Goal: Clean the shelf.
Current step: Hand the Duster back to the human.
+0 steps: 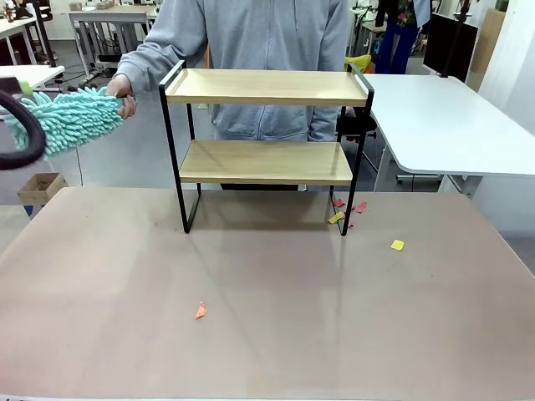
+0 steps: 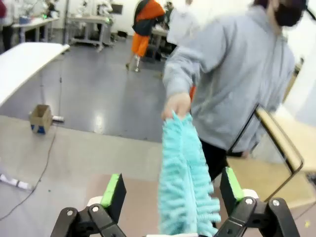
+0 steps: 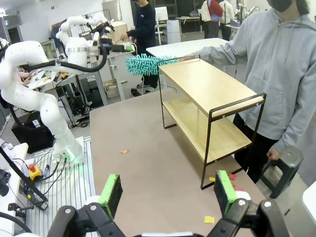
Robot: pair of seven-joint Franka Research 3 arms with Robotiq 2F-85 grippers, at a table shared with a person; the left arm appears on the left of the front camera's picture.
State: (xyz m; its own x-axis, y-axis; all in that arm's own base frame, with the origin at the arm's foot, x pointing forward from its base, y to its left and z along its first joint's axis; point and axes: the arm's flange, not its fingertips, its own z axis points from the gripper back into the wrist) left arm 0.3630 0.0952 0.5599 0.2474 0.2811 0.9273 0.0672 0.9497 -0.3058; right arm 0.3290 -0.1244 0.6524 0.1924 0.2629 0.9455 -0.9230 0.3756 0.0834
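The shelf [image 1: 266, 125] stands at the far middle of the table, two light wooden boards in a black frame; it is also seen in the right wrist view [image 3: 207, 94]. A teal fluffy duster [image 1: 71, 119] hangs left of the top board. A person's hand [image 1: 121, 87] holds its handle end. In the left wrist view my left gripper [image 2: 172, 177] is open, the duster [image 2: 185, 173] lying between the spread fingers without being clamped, the person's hand [image 2: 177, 104] at its far end. My right gripper [image 3: 168, 180] is open and empty, well back from the shelf.
Paper scraps lie on the brown table [image 1: 267, 334]: an orange one [image 1: 201, 311], a yellow one [image 1: 397, 245], and pink and yellow bits [image 1: 338, 215] by the shelf's right foot. A white table [image 1: 443, 125] stands at the back right. A cardboard box [image 1: 40, 188] sits on the floor at left.
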